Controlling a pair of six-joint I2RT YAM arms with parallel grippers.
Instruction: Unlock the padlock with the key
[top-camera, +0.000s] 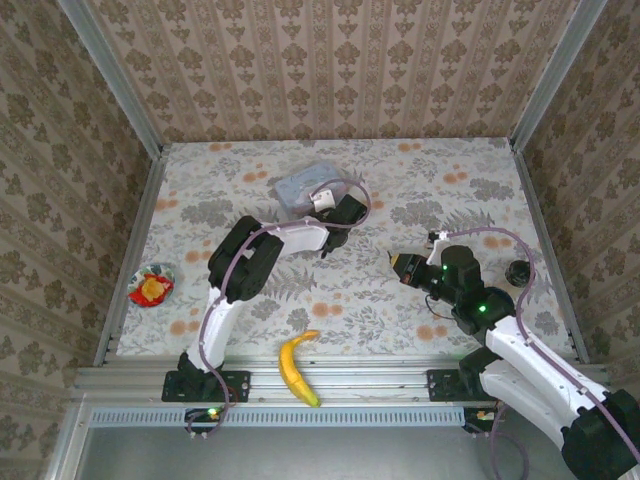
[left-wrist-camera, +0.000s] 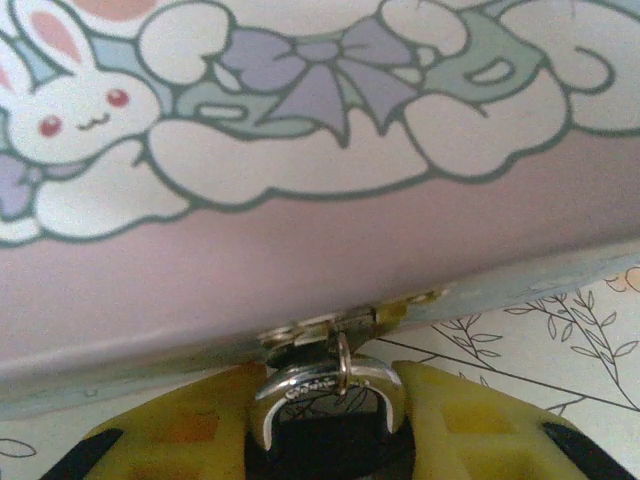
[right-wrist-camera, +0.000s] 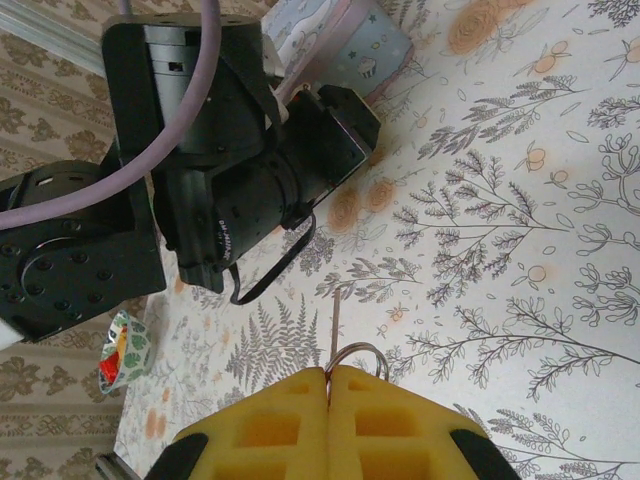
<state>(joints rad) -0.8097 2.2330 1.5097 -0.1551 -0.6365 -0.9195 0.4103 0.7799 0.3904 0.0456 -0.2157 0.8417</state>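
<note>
The small dark padlock (left-wrist-camera: 330, 445) hangs by its silvery shackle (left-wrist-camera: 322, 382) from the hasp of the pale blue tin (left-wrist-camera: 300, 250). My left gripper (left-wrist-camera: 330, 410) is shut on the padlock's body, one yellow finger on each side. In the top view the left gripper (top-camera: 335, 212) sits against the tin's (top-camera: 303, 184) near right edge. My right gripper (right-wrist-camera: 328, 385) is shut on the key (right-wrist-camera: 335, 325). The key's thin blade and wire ring (right-wrist-camera: 362, 352) stick out past the fingertips. The right gripper (top-camera: 402, 266) hovers over the table, well to the right of the tin.
A banana (top-camera: 297, 367) lies by the near edge. At the left edge sits a patterned bowl with red and yellow things in it, and a small black object (top-camera: 518, 272) rests at the right. The left arm (right-wrist-camera: 200, 190) stretches across the table ahead of the right gripper.
</note>
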